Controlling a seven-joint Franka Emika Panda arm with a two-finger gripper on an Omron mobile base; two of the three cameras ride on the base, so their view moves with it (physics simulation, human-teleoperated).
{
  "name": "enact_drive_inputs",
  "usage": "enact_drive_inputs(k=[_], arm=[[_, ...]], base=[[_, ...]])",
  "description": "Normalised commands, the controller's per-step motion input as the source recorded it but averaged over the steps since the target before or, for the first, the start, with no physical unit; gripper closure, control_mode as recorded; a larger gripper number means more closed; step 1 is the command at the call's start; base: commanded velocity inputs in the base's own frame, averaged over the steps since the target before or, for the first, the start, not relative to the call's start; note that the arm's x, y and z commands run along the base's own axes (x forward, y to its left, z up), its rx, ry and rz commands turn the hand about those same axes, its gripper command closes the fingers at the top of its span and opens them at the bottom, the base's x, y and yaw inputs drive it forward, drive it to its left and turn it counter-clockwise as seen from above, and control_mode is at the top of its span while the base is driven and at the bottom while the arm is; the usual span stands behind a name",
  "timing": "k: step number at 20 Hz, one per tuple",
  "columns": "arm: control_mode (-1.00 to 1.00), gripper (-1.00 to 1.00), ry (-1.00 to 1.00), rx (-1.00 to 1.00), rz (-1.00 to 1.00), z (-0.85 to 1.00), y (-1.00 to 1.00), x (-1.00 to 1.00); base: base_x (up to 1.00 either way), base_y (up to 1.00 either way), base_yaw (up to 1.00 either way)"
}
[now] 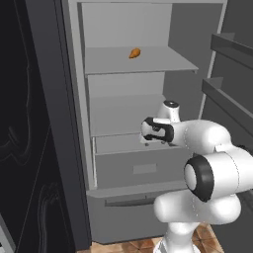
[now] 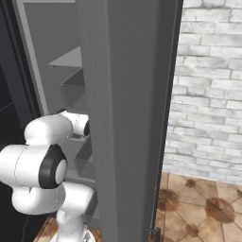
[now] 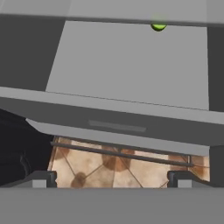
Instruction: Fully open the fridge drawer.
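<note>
Fridge drawer [image 1: 138,168] work is what I am looking at from where I am standing. Starting at the left of the left base view, dark cabinet fronts are standing, and beside them the fridge [image 1: 74,99] is showing its pale shelves, with a small orange item [image 1: 134,53] lying on the upper shelf [image 1: 138,62]. Below the shelves the drawer is sitting: its flat front panel, with the small recess [image 1: 145,169] at its centre, is standing above the lower panel with the long slot handle [image 1: 129,201].

Moving right, the arm is reaching in over the drawer's right half, its wrist hanging just above the drawer. The gripper [image 3: 111,179] is pointing down over the front edge; in the hand view the two fingertips [image 3: 41,178] are standing far apart with nothing between them, so the pincer is spread and holding nothing. That view is also showing a bare grey surface, a small green thing [image 3: 158,26] at its far edge, and the tiled floor [image 3: 118,166] beyond the front panel.

Judging from this, I cannot tell how far the drawer is out, if at all, or how much of the pulling outward is remaining.
</note>
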Motion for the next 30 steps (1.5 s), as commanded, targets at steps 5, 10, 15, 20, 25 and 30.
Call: enact_drive_inputs(k=[5, 10, 15, 20, 25, 30], arm=[[-1.0, -1.0, 0.0, 0.0, 0.0, -0.19, 0.05, 0.27], [-1.0, -1.0, 0.0, 0.0, 0.0, -0.13, 0.0, 0.32], [-1.0, -1.0, 0.0, 0.0, 0.0, -0.15, 0.01, 0.36], [-1.0, -1.0, 0.0, 0.0, 0.0, -0.21, 0.03, 0.34], [-1.0, -1.0, 0.0, 0.0, 0.0, -0.35, 0.0, 0.19], [-1.0, -1.0, 0.0, 0.0, 0.0, -0.35, 0.0, 0.19]], base=[[0.0, 0.0, 0.0], [0.0, 0.0, 0.0], [0.0, 0.0, 0.0], [0.0, 0.0, 0.0], [0.0, 0.0, 0.0], [0.0, 0.0, 0.0]])
